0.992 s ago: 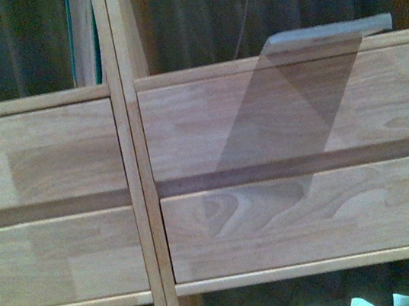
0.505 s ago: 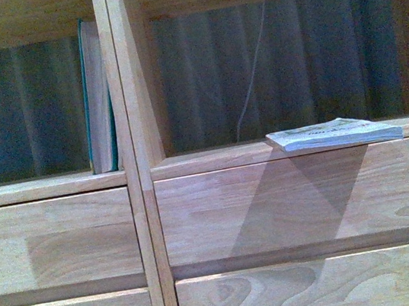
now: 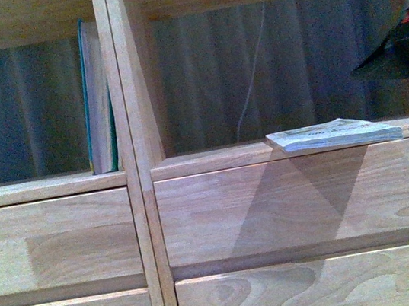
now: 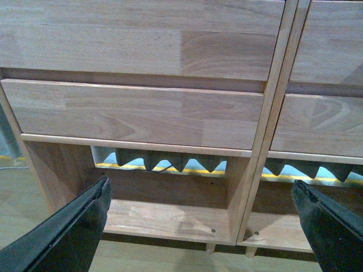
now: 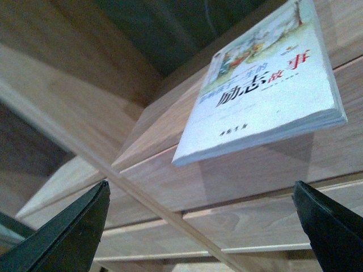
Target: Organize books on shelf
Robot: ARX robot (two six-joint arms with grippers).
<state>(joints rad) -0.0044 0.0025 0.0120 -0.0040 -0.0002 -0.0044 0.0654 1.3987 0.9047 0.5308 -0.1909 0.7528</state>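
Wood of a light colour made up the shelf [image 3: 143, 208], with wide drawer fronts [image 3: 304, 200] across its middle and open cubbies above and below. A dark grey curtain [image 3: 313, 52] hung behind it, with a thin white cord [image 3: 250, 69] running down in front. Low down, a pale floor [image 4: 11, 198] and a yellow line [image 4: 170, 170] showed.

The teal book [image 3: 96, 100] stood upright in the top left cubby, touching the middle post. Only its narrow edge could be seen. The thin book [image 3: 334, 133] lay flat on the floor of the top right cubby, and its front part stuck out over the drawers. Its cover had red and dark Chinese words.

The right pincer [image 5: 199, 184] was near the thin book, not touching it, with fingers apart and empty. In the front view only a dark bit of it showed, cut off at the right side. The left pincer [image 4: 199, 187] faced the bottom cubbies, also wide apart and empty.
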